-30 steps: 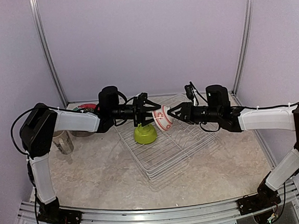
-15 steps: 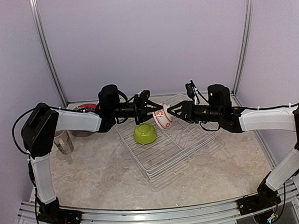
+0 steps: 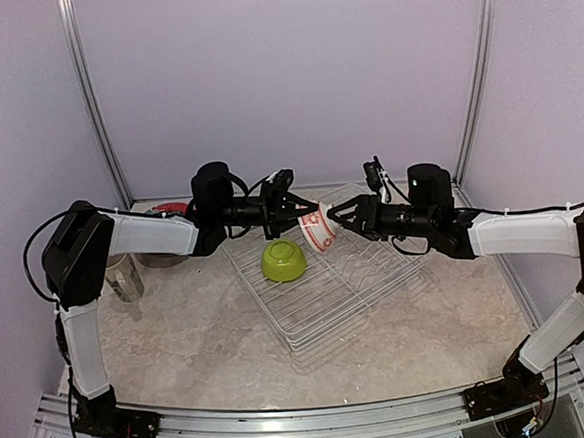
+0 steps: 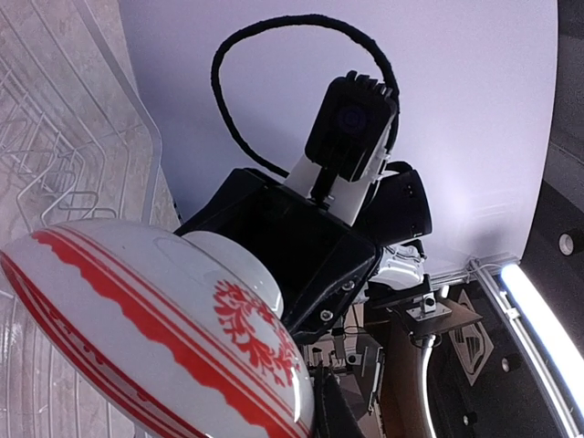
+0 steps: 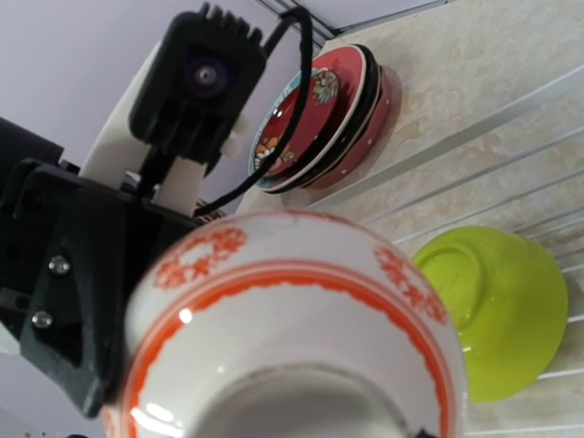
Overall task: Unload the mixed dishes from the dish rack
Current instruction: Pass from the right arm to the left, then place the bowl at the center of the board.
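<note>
Top external view: where is your white-and-red small bowl?

— Up in the air over the far end of the dish rack, between your two arms. It is just above and to the right of the lime-green bowl lying in the rack.

— Which way does it point?

— It's tipped on its side, axis running from arm to arm. The foot faces your right gripper, the mouth your left gripper.

— And your grips?

— Your right one grasps the foot side. Your left one is pinched onto the upper rim.
</note>
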`<state>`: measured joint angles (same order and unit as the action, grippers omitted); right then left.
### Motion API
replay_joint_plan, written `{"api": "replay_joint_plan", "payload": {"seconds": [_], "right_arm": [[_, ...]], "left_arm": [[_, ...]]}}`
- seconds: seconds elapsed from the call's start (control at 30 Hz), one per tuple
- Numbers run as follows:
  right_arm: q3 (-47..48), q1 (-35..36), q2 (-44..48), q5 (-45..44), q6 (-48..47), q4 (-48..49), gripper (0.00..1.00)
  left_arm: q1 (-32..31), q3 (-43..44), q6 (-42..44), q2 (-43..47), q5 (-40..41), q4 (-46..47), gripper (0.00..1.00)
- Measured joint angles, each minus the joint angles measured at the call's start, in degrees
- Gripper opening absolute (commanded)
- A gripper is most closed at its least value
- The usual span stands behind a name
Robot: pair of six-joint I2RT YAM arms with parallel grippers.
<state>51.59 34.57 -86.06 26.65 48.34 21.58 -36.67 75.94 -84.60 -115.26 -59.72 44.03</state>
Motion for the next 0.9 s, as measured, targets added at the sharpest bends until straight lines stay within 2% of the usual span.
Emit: {"api": "replay_joint_plan", "payload": {"seconds": [0.13,0.3,0.5,0.63,0.73,0.77,0.9], "right_arm": [[0.0,0.0,0.39,-0.04,-0.31,-0.15,0.65],[0.0,0.0,1.03,-1.03,-2.12,-0.15,0.82],[0.0,0.0,2.4,-2.16,-3.54,-0.24,0.86],[0.0,0.0,2.6,-2.6,-3.89,-0.39,0.87],[0.0,0.0,2.6,-2.75,-3.91,-0.7,0.87],[0.0,0.0,2.6,-2.78,-3.89,-0.72,0.87],[0.0,0.0,2.6,-2.75,-3.89,-0.72,0.87]], "left_arm": [[0.0,0.83,1.46,0.02,-0.35,-1.22,0.0],[0.24,1.27,3.82,0.24,-0.24,-8.37,0.0],[1.7,1.25,9.57,2.16,0.92,-18.43,0.0],[2.49,2.75,19.87,6.84,5.03,-33.7,0.0],[2.43,7.96,29.81,10.45,13.38,-49.18,0.0],[2.29,8.92,31.5,11.21,15.54,-51.67,0.0],[1.79,14.23,40.13,16.11,31.61,-66.64,0.0]]}}
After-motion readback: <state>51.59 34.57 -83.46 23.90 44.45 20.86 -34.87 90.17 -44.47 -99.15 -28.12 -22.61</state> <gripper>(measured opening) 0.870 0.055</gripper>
